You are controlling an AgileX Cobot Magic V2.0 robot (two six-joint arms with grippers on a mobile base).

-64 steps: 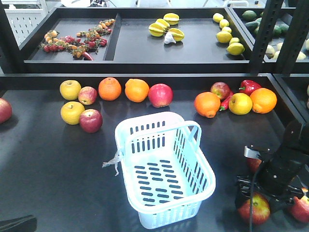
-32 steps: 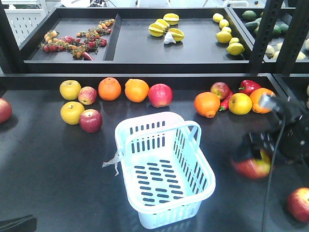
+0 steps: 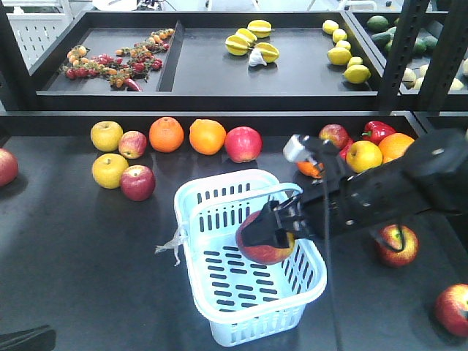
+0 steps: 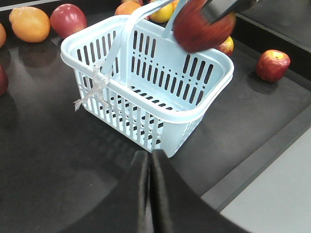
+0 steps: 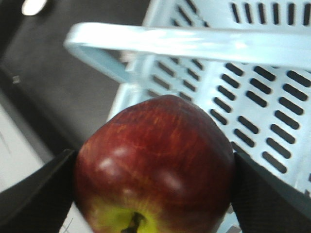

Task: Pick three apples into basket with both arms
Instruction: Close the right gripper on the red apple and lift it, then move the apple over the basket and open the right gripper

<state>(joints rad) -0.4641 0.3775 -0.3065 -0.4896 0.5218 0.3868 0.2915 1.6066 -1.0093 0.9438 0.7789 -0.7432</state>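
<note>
**Jaws pinch an apple above the basket**

From the front, the right gripper (image 3: 268, 232) clamps a red apple (image 3: 268, 250) over the basket (image 3: 196, 219). The right wrist view shows black fingers (image 5: 39, 194) pressing both its sides. The left wrist view shows the left gripper (image 4: 149, 194), jaws pressed together, empty, beside the basket.

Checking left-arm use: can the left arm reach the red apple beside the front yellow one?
Probably yes: left gripper holds nothing, and bare table lies between it and that apple; basket sits aside.

The apple (image 3: 269, 253) in the right hand (image 3: 268, 232) hangs over the basket (image 3: 219, 213).
</note>
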